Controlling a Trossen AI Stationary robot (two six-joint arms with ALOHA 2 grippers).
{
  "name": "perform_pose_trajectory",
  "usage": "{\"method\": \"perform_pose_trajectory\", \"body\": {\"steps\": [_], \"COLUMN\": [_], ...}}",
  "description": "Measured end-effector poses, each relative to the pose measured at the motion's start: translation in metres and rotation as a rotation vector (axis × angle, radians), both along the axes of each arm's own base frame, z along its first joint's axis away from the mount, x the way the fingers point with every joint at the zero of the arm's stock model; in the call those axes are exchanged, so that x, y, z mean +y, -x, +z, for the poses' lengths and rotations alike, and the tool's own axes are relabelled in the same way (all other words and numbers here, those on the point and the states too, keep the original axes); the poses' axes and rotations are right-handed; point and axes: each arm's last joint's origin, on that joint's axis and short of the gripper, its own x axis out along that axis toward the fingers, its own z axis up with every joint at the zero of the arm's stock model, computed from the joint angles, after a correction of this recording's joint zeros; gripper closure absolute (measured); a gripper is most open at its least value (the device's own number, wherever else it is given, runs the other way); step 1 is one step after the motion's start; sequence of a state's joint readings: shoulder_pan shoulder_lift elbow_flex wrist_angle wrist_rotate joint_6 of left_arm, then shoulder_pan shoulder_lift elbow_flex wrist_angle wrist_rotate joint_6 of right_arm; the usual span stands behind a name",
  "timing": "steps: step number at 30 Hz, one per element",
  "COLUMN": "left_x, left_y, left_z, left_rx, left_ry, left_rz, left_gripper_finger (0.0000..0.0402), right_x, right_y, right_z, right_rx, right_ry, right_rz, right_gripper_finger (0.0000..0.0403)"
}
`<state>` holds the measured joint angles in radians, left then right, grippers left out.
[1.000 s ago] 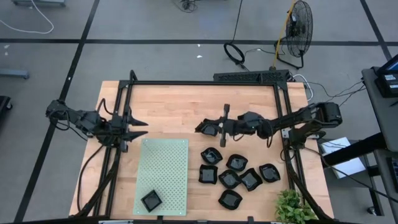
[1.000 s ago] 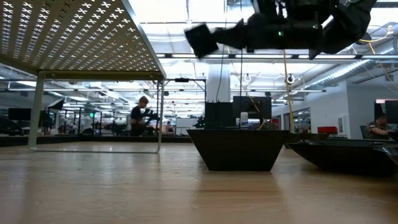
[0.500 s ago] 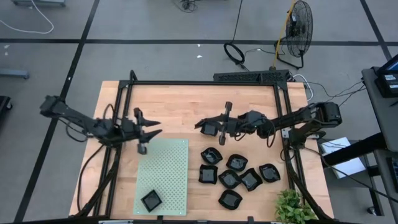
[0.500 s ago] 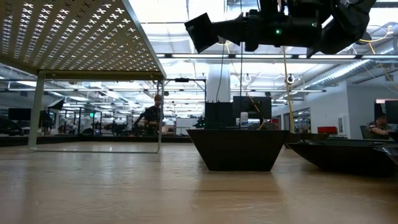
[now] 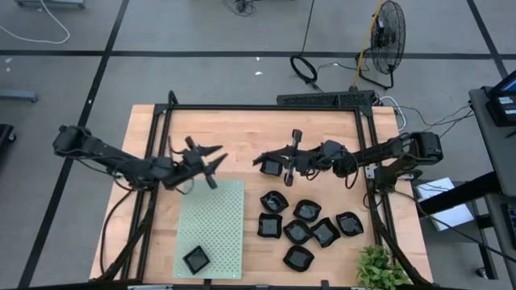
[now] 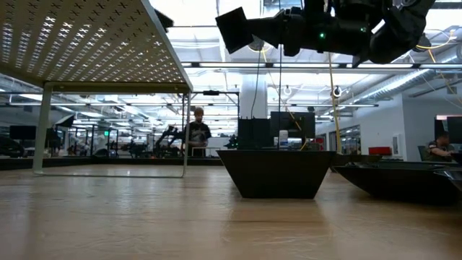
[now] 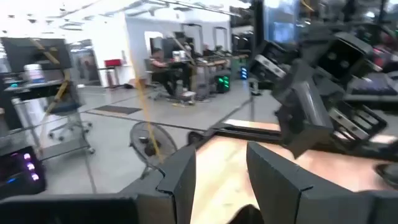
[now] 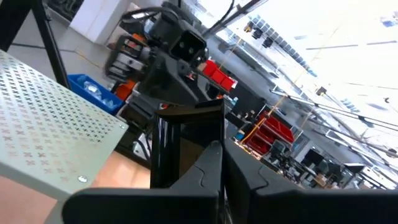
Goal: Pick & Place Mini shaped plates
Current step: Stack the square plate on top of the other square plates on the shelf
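Observation:
My right gripper (image 5: 280,163) hangs above the middle of the table, shut on one glossy black square mini plate (image 5: 272,167), which shows high up in the low view (image 6: 232,29). My left gripper (image 5: 214,165) stands open and level over the far end of the pale green perforated mat (image 5: 211,225), pointing at the right gripper with nothing between its fingers (image 7: 180,183). One plate (image 5: 196,259) lies flat on the mat's near end. Several more plates (image 5: 306,229) lie bunched on the table to the right of the mat. My right gripper pinches the plate's rim (image 8: 208,152) between its two fingers, at the plate's right side. The fingers come roughly level from the table's right. The plate (image 6: 232,29) is lifted well clear of the table and tilted, sticking out past the fingertips toward the left arm.
The mat stands on thin legs (image 6: 43,130) above the tabletop. A black frame (image 5: 266,109) runs around the work area. A green plant (image 5: 379,270) sits at the near right corner. A person (image 6: 196,137) stands far back in the room.
My left gripper has swung from the table's left edge toward the right, over the mat's far end, closer to the right gripper, and has tipped up to level. The plate in my right gripper has turned a little and risen slightly.

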<state>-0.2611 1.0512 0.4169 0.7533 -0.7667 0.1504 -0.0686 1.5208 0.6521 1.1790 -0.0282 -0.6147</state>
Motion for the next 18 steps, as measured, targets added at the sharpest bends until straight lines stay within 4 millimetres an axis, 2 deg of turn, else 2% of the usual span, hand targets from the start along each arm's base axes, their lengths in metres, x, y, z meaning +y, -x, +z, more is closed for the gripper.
{"method": "perform_pose_trajectory", "body": {"steps": [4, 8, 11, 14, 18], "left_x": [-0.008, -0.013, -0.017, -0.022, -0.027], "left_y": [-0.029, -0.062, -0.082, -0.099, -0.120], "left_z": [0.011, 0.028, 0.039, 0.050, 0.052], "left_rx": [0.093, 0.313, 0.430, 0.461, 0.505], "left_ry": [-0.070, -0.126, -0.143, -0.141, -0.176], "left_rz": [-0.006, 0.086, 0.153, 0.183, 0.178], "left_gripper_finger": [0.0254, 0.0245, 0.0221, 0.0192, 0.0163], "right_x": [0.001, 0.000, -0.001, -0.004, -0.004], "right_y": [0.000, -0.001, -0.001, -0.001, -0.001], "right_z": [-0.001, -0.002, -0.005, -0.006, -0.007], "right_rx": [0.008, 0.024, 0.048, 0.063, 0.074], "right_ry": [-0.007, -0.008, -0.014, -0.028, -0.026], "right_rz": [-0.022, -0.028, -0.083, -0.154, -0.154], "right_gripper_finger": [0.0403, 0.0403, 0.0403, 0.0403, 0.0403]}}
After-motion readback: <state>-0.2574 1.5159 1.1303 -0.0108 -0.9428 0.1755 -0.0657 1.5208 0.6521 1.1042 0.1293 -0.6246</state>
